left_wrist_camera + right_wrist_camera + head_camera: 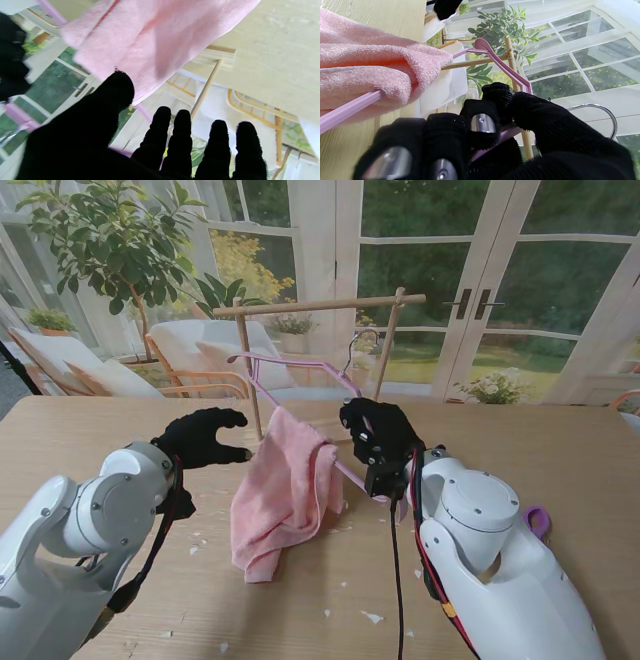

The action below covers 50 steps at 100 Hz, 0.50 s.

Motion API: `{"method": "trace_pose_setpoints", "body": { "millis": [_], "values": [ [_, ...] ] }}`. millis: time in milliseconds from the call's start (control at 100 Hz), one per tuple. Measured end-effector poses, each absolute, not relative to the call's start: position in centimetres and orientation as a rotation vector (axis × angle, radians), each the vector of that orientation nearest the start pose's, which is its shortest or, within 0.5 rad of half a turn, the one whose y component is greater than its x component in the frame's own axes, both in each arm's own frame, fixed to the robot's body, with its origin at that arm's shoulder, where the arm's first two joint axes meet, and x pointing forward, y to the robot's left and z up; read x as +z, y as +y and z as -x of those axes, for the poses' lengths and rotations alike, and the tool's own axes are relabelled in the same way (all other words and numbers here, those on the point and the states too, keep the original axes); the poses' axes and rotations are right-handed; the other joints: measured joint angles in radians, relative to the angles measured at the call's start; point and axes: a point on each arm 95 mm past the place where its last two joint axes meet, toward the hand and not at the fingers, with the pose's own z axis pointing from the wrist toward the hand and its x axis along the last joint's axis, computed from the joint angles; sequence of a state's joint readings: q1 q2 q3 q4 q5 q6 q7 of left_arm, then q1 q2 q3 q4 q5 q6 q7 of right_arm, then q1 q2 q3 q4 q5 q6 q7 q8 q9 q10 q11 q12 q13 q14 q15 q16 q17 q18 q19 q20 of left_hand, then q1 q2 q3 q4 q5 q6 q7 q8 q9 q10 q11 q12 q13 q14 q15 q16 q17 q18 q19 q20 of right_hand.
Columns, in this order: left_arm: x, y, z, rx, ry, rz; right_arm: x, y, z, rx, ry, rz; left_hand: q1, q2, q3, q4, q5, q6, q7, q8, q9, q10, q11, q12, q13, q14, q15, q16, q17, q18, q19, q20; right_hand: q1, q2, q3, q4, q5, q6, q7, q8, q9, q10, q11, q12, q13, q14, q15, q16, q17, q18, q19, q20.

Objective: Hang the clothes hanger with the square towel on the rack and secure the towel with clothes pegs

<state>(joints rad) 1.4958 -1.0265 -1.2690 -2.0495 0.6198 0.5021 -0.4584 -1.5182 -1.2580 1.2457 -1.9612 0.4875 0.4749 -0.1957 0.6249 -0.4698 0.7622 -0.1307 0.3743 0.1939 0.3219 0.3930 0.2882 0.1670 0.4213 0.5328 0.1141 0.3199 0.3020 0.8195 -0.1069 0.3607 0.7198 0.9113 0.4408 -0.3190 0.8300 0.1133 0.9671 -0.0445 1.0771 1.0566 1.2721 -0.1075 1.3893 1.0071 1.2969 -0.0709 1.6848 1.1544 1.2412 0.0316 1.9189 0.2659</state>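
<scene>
Right hand (378,438), black-gloved, clenches the thin pink plastic hanger (300,364) near its metal hook, holding it above the table (560,450) beside the wooden rack (318,305). Fluffy pink towel (283,490) drapes over the hanger's bar. Left hand (203,437) hovers empty, fingers spread.

The wooden desk (560,450) carries the rack (318,306); nearer to me, the pink towel's (275,510) lower end rests among white scraps (372,617).

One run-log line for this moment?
right hand: holds hanger | towel: on hanger | left hand: open | rack: hanger not hung
</scene>
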Motion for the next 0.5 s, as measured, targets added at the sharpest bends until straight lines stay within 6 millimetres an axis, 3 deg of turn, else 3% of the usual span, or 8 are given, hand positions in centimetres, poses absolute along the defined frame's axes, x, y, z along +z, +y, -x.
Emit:
{"method": "trace_pose_setpoints", "body": {
  "millis": [110, 210, 500],
  "values": [
    [-21.3, -1.9, -40.4, -1.473, 1.299, 1.793, -20.3, 7.0, -39.5, -1.826, -0.236, 2.190, 0.044, 0.004, 0.020, 0.000, -0.047, -0.049, -0.022, -0.023, -0.030, 0.000, -0.010, -0.004, -0.019, -0.008, 0.022, -0.009, 0.000, 0.000, 0.000, -0.004, 0.000, 0.000, 0.000, 0.000, 0.000, 0.000, 0.000, 0.000, 0.000, 0.000, 0.000, 0.000, 0.000, 0.000, 0.000, 0.000, 0.000, 0.000, 0.000, 0.000],
    [-22.8, -1.9, -41.6, -1.467, 1.205, 1.906, -20.1, 7.1, -39.3, -1.830, -0.259, 2.177, 0.080, 0.007, 0.049, 0.000, -0.058, -0.057, -0.024, -0.044, -0.041, 0.000, -0.011, -0.005, -0.020, -0.011, 0.039, -0.015, 0.000, 0.000, 0.000, -0.011, 0.000, 0.000, 0.000, 0.000, 0.000, 0.000, 0.000, 0.000, 0.000, 0.000, 0.000, 0.000, 0.000, 0.000, 0.000, 0.000, 0.000, 0.000, 0.000, 0.000],
    [-23.2, -3.4, -43.4, -1.549, 1.030, 2.036, -19.8, 7.4, -38.7, -1.815, -0.301, 2.143, 0.078, -0.009, 0.088, 0.000, -0.030, -0.073, -0.033, -0.109, -0.041, 0.008, 0.003, -0.014, -0.030, -0.010, 0.088, -0.016, 0.000, 0.001, 0.000, -0.011, 0.000, 0.000, 0.000, 0.000, 0.000, 0.000, 0.000, 0.000, 0.000, 0.000, 0.000, 0.000, 0.000, 0.000, 0.000, 0.001, 0.000, 0.000, 0.000, 0.000]
  ]
}}
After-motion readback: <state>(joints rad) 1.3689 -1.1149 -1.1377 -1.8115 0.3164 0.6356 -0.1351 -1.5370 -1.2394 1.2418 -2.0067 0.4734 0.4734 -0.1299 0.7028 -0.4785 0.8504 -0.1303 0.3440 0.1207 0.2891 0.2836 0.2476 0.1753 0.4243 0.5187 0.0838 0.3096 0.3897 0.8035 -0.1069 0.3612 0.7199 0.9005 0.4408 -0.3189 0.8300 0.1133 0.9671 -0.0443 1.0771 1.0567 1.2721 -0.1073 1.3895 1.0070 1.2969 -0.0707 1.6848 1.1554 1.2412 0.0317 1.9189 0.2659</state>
